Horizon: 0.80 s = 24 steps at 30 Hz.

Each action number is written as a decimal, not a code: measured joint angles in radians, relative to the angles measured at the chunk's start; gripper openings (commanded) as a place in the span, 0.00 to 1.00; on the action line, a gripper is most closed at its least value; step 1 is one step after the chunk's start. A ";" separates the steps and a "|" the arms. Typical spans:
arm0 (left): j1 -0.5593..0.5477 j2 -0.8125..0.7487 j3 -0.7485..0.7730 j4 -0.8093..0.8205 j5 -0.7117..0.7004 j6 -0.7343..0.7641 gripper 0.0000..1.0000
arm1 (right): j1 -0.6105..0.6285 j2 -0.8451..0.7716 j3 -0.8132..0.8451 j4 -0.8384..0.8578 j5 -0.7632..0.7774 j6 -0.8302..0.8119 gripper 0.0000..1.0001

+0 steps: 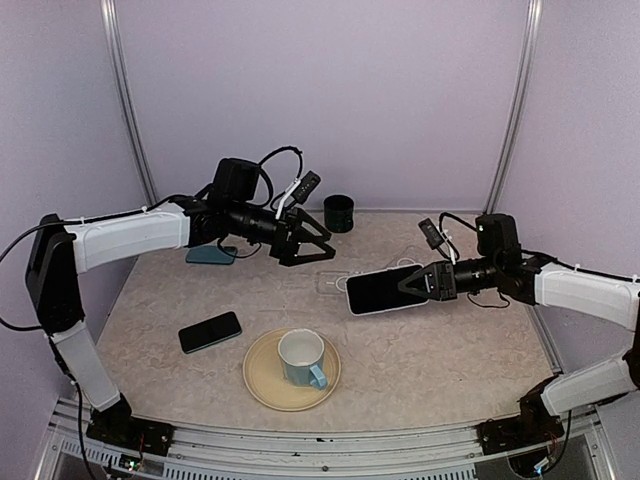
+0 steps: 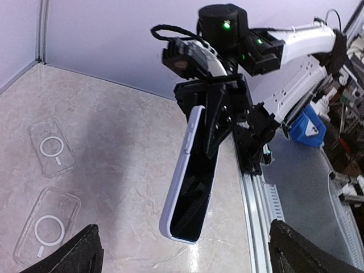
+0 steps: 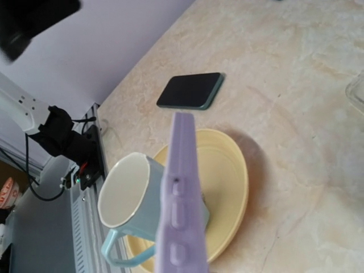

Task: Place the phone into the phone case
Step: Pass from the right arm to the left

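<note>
The phone [image 1: 383, 291], dark screen up with a bare lilac edge, hangs above the table's middle. My right gripper [image 1: 420, 283] is shut on its right end. In the right wrist view only the phone's lilac edge with its buttons [image 3: 179, 210] shows; the fingers are hidden. My left gripper [image 1: 312, 248] stands wide open just left of the phone and apart from it. Its fingertips [image 2: 85, 250] sit at the bottom corners of the left wrist view, with the phone's free end beyond them.
Two clear cases [image 2: 51, 149] [image 2: 45, 230] lie on the table under the phone. A second dark phone [image 1: 210, 332] lies front left. A blue mug [image 1: 302, 359] stands on a yellow plate [image 1: 262, 385]. A black cup [image 1: 339, 213] and a teal object [image 1: 208, 256] are at the back.
</note>
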State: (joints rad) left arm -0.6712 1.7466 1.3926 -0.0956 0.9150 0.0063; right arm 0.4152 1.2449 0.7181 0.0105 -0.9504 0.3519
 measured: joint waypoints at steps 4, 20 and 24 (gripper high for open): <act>-0.040 -0.004 0.078 -0.125 -0.011 0.141 0.99 | 0.000 0.017 0.037 -0.050 0.002 -0.024 0.00; -0.167 0.307 0.537 -0.672 -0.134 0.468 0.97 | 0.066 0.017 0.053 -0.113 -0.017 -0.103 0.00; -0.180 0.336 0.558 -0.724 -0.135 0.482 0.91 | 0.087 0.017 0.071 -0.126 -0.018 -0.124 0.00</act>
State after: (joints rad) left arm -0.8516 2.0830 1.9503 -0.8192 0.7799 0.4881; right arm 0.5026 1.2621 0.7895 -0.1150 -0.9684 0.2283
